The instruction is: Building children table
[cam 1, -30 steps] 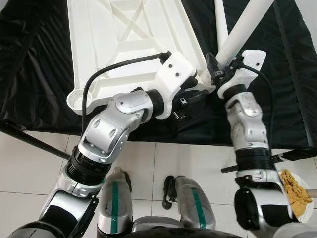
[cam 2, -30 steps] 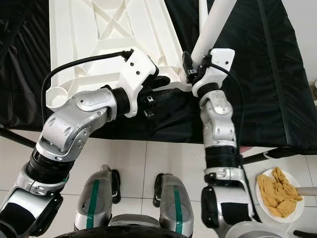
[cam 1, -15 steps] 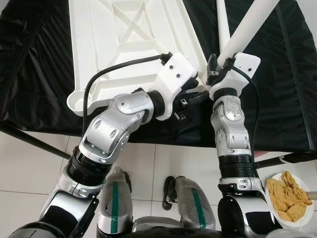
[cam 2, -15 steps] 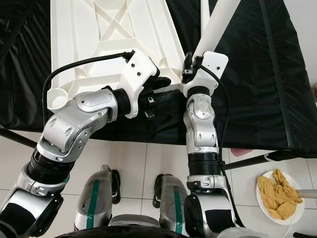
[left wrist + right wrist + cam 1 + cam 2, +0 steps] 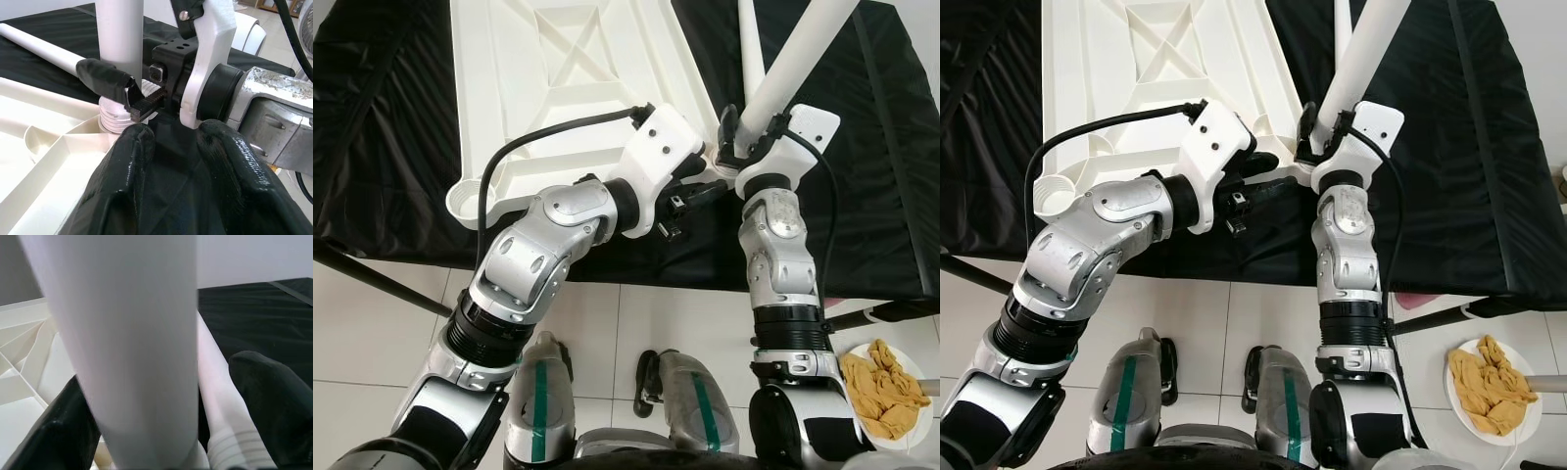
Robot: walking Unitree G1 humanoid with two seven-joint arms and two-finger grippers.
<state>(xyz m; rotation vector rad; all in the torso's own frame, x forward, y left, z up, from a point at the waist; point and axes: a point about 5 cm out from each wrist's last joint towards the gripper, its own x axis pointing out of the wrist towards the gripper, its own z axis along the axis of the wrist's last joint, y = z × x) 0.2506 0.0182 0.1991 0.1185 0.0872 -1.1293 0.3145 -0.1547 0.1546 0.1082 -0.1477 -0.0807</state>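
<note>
While the white tabletop (image 5: 578, 88) lies upside down on the black-covered desk (image 5: 391, 147), the right pincer (image 5: 744, 147) has its fingers open round the tilted white leg (image 5: 793, 64) right at the tabletop's near corner.

Head views: the left pincer (image 5: 700, 191) sits just beside that corner, fingers a little apart with nothing in them, over the black cloth. A second white leg (image 5: 749, 44) lies flat on the desk behind. Down on the tiled floor (image 5: 685, 313) there's a white plate (image 5: 925, 416) with a yellow cloth (image 5: 886, 392) on it. Left wrist view: both black fingers (image 5: 122, 186) are spread, empty, pointing at the leg's threaded end (image 5: 115, 115) where it meets the corner socket, with the right pincer's finger (image 5: 105, 81) beside the leg. Right wrist view: the leg (image 5: 132, 347) stands between the two fingers (image 5: 269, 401), and the other leg (image 5: 220, 401) is behind it.
</note>
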